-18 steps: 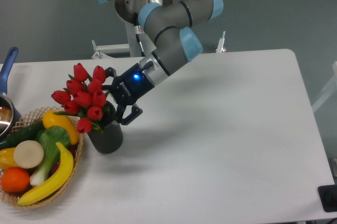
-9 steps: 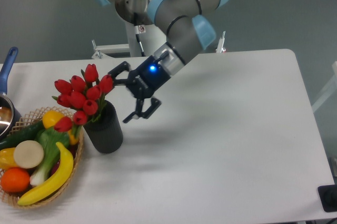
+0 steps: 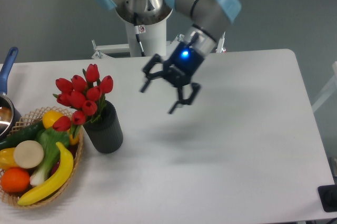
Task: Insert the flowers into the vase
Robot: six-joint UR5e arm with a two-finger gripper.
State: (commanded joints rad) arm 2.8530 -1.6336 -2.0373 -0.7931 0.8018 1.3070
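Note:
The red tulips [image 3: 81,97] stand in the dark ribbed vase [image 3: 105,132] at the table's left, their heads leaning left over the basket. My gripper [image 3: 158,97] is open and empty, raised above the table to the right of the vase and well apart from the flowers.
A wicker basket [image 3: 73,174] with toy fruit and vegetables, among them a banana [image 3: 50,179], sits at the left edge beside the vase. A pot with a blue handle [image 3: 7,68] is at the far left. The arm's base [image 3: 141,39] stands behind the table.
My gripper moved up and to the right, away from the vase.

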